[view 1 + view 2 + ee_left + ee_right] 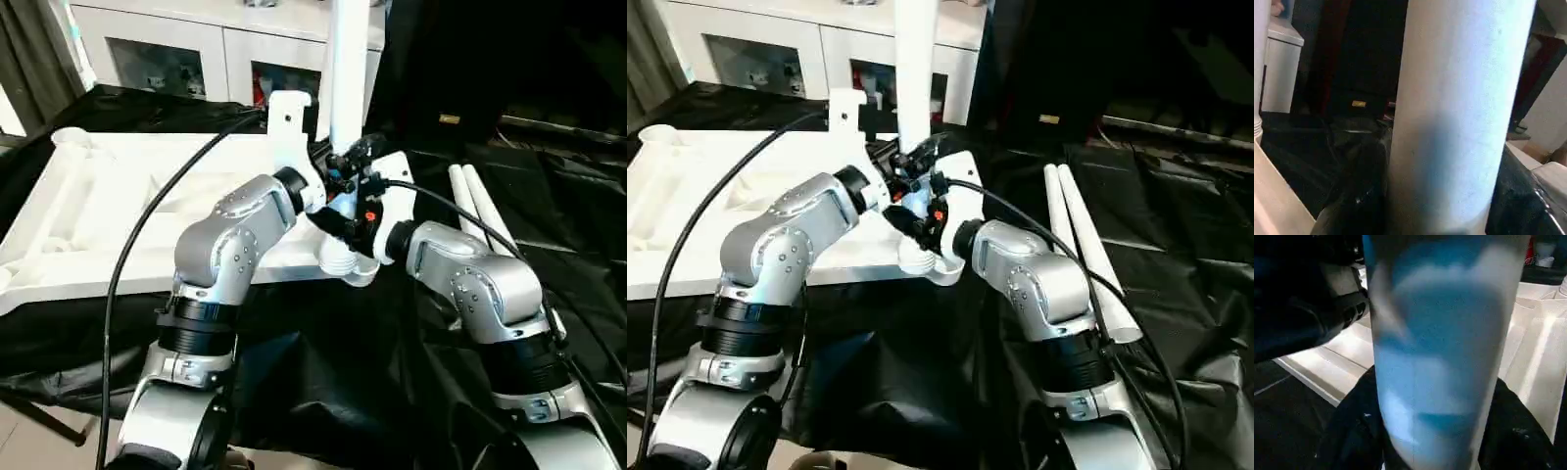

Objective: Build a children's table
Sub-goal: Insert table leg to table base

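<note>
The long white tapered plastic tube leg [347,69] stands upright at the near right corner of the large white rectangular plastic table top [118,211], which lies ribbed side up on the black-draped work surface [323,352]. The leg's foot sits in or just above the round corner socket [351,266]; the grippers hide the joint, so I cannot tell how deep it is seated.

The step in hand looks to be seating this leg. To do it well, the tube should be kept plumb over the socket, pressed straight down along its own axis, and, if the fit needs it, turned evenly with no sideways lean that would lever the top off the surface. One gripper should steady while the other drives.

Both grippers meet low on the tube. The left gripper [338,181] comes in from the top's side, the right gripper [364,211] from the opposite side, a little lower. In each wrist view the tube crosses right in front of the camera with a dark finger [1354,205] on either side of it, so each gripper appears closed around the leg; how firmly, I cannot tell.

Two more white tapered tube legs [1080,245] lie side by side on the black cloth, to the right of the right arm, well apart from the top. Another socket [71,137] shows at the far left corner, empty. A white cabinet with glass doors [186,49] stands behind.
</note>
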Controlling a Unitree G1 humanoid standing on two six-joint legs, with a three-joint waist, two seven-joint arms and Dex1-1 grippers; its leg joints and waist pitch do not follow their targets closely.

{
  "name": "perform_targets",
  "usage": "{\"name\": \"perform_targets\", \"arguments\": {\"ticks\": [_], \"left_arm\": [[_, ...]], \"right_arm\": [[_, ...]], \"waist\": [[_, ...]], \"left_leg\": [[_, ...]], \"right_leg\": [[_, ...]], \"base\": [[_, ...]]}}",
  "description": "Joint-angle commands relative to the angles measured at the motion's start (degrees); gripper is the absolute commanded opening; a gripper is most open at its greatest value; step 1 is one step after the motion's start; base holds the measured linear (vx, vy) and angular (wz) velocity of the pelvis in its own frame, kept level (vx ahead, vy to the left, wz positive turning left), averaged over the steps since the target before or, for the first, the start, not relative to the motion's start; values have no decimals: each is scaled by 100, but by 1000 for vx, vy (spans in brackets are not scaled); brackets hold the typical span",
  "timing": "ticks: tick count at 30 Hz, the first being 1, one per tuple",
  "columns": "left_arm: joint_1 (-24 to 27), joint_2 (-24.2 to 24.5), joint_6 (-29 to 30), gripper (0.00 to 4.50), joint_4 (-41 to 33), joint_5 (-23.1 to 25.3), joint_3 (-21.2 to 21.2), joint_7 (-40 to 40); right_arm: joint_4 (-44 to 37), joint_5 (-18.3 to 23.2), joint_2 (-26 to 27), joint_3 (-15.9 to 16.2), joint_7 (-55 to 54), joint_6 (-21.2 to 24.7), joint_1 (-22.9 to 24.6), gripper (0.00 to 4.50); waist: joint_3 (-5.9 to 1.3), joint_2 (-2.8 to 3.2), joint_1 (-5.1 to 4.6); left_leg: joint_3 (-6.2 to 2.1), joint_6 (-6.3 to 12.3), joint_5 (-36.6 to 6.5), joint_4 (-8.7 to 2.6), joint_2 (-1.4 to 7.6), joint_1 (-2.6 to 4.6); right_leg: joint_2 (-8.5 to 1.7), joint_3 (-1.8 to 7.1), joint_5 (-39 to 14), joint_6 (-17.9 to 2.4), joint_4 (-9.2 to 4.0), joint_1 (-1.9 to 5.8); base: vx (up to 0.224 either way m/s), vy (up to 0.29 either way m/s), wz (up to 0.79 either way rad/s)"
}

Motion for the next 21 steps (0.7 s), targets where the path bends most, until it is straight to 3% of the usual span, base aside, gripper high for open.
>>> {"name": "perform_targets", "arguments": {"ticks": [1,11,12,13,14,16,20,21], "left_arm": [[86,-142,154,209,-89,-121,-42,44],[120,-98,187,195,-146,-162,92,-9],[122,-87,193,195,-153,-177,103,-35],[121,-57,228,195,-168,-220,124,-102],[120,-48,237,195,-171,-229,126,-120],[155,250,561,195,-317,-532,67,-752],[181,506,807,190,-430,-803,24,-1291],[168,702,999,190,-469,-1048,58,-1709]], "right_arm": [[-216,-22,4,-102,-55,15,-34,189],[-185,-20,-44,-165,-4,26,-66,189],[-173,47,-26,-207,33,51,-71,224],[-199,186,-33,-278,121,156,-68,259],[-205,209,-36,-290,137,173,-68,259],[-340,685,-264,-478,602,577,-48,264],[-444,1015,-562,-530,1105,846,7,298],[-583,1408,-852,-564,1684,1099,111,302]], "waist": [[-425,63,-34],[-424,46,-30],[-424,46,-30],[-422,16,-36],[-425,27,-31],[-426,10,-23],[-416,29,-7],[-426,25,-6]], "left_leg": [[-46,-339,-1172,-412,117,80],[-42,-313,-1119,-409,117,72],[-42,-313,-1119,-409,117,72],[-35,-302,-1118,-407,118,75],[-38,-299,-1102,-405,115,75],[-28,-235,-1068,-401,108,84],[-24,-215,-991,-403,119,70],[-22,-208,-1032,-394,99,86]], "right_leg": [[-421,270,-1367,-449,-435,320],[-428,274,-1355,-459,-428,317],[-428,274,-1355,-459,-428,317],[-425,274,-1349,-461,-436,314],[-425,272,-1334,-473,-418,321],[-419,275,-1336,-481,-414,320],[-419,277,-1242,-527,-409,317],[-413,263,-1314,-542,-408,338]], "base": [[0,0,0],[0,0,0],[0,0,0],[0,0,0],[0,0,0],[0,0,0],[0,0,0],[0,0,0]]}}
